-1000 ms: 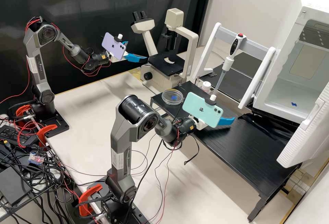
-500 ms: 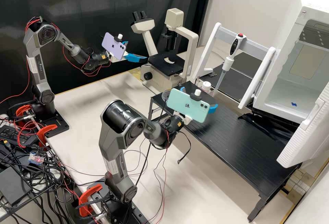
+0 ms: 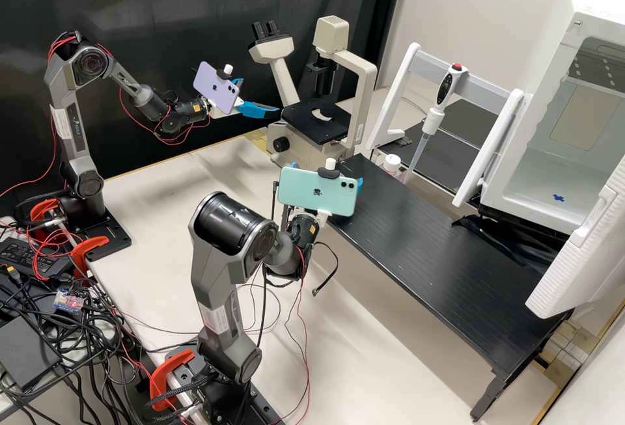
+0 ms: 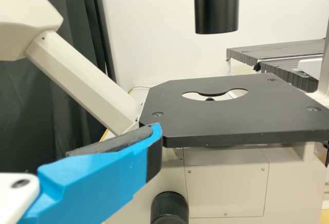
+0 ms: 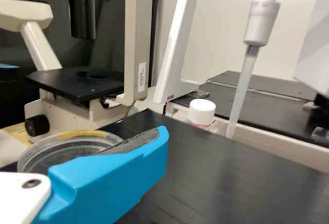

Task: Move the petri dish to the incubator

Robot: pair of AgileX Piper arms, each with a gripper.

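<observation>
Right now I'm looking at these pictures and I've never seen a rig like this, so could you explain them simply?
These are two robot arms, each ending in a gripping tool with blue fingers. One picture looks down from a fixed camera; the two close-ups come from cameras on the arms' wrists.

In the high view, the left tool is beside the microscope, and the right tool is by the left end of the black stand. Both are open, and I see nothing gripped.

The right wrist view shows a clear, round petri dish on that stand, partly behind a blue finger. Past the stand are a white-capped container and a hanging pipette. The white box with its door open is presumably the incubator, where the dish should go.
</observation>
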